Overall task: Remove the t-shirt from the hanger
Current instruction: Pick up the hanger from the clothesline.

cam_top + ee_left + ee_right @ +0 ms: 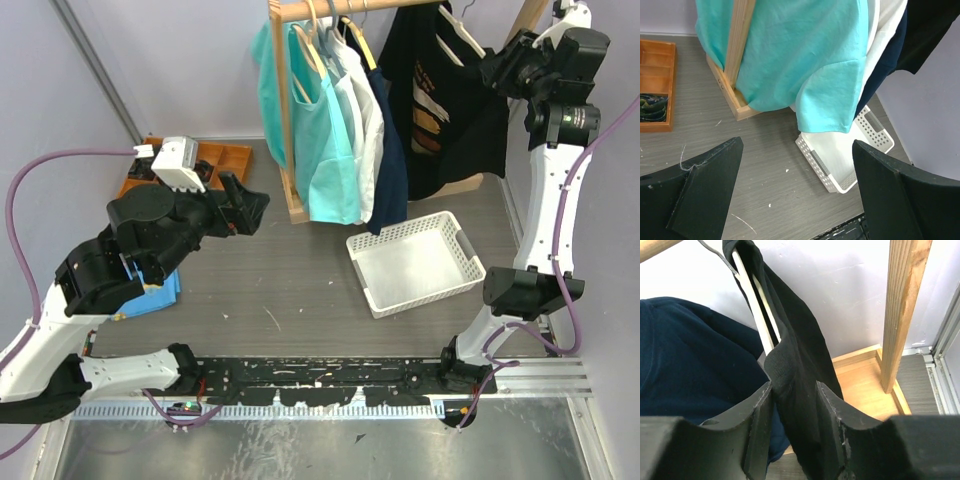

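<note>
A black t-shirt (440, 110) with a yellow print hangs on a pale hanger (462, 35) at the right end of the wooden rack (285, 110). My right gripper (493, 72) is raised at the shirt's right shoulder. In the right wrist view its fingers (760, 412) are closing on the black fabric (800, 370) just below the hanger's arm (752, 300). My left gripper (250, 210) is open and empty, held above the table left of the rack. It faces the teal shirt (805, 60) in the left wrist view.
Teal (315, 130), white (362, 110) and navy (392, 160) garments hang left of the black one. A white perforated basket (415, 262) lies on the table below the rack. A wooden tray (215, 160) is at the back left, blue cloth (160, 292) under my left arm.
</note>
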Robot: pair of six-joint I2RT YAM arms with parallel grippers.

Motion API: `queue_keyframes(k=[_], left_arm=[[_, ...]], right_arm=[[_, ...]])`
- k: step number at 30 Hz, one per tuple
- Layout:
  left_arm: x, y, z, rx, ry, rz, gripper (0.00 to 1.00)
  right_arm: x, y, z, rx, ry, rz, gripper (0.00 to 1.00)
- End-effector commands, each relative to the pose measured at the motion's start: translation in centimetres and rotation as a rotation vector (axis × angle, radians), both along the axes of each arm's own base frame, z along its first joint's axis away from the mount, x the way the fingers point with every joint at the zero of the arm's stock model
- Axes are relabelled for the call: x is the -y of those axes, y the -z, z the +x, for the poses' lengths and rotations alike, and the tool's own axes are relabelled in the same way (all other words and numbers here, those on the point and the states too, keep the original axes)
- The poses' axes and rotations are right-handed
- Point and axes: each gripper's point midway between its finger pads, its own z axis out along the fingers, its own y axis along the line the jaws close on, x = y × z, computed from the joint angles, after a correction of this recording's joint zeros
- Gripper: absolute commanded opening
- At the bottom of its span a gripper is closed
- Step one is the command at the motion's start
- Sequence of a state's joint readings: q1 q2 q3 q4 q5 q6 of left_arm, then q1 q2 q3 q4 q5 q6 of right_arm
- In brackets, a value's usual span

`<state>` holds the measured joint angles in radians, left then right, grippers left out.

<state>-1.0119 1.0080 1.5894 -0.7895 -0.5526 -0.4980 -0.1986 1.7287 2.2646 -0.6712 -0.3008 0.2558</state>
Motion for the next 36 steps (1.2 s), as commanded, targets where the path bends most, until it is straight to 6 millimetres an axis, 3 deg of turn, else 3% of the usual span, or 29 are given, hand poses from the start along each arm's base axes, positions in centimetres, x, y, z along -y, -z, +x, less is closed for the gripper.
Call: queue_keyframes(k=[1,8,12,17,29,36], left_arm=[[-0.4,-1.0,0.3,0.034,-0.025,-0.026,0.98],[-0.1,-0.9,0.5,0.033,-0.027,-0.032,0.98],[0.0,-1.0,0.5,0.036,-0.026,-0.035,0.98],[0.3,-1.2,0.6,0.041,-0.021,-0.040,0.98],[0.9,-2.1,0.8,0.060,0.000,-0.043,0.98],[1.7,-2.6,1.0,0.072,0.021,-0.039,0.98]], right_arm=[[-0.3,-3.0,-0.2,0.096,-0.023,-0.033,0.40],[-1.0,-2.8,-0.3,0.097,-0.047,-0.052,0.20],[-1.8,-3.0,-0.7,0.110,-0.067,-0.072,0.17],[-2.3,-3.4,-1.1,0.137,-0.071,-0.078,0.02],[-2.7,-9.7,-4.0,0.339,-0.015,-0.103,0.01],[-2.6,-11.4,-5.5,0.385,0.005,-0.125,0.01]])
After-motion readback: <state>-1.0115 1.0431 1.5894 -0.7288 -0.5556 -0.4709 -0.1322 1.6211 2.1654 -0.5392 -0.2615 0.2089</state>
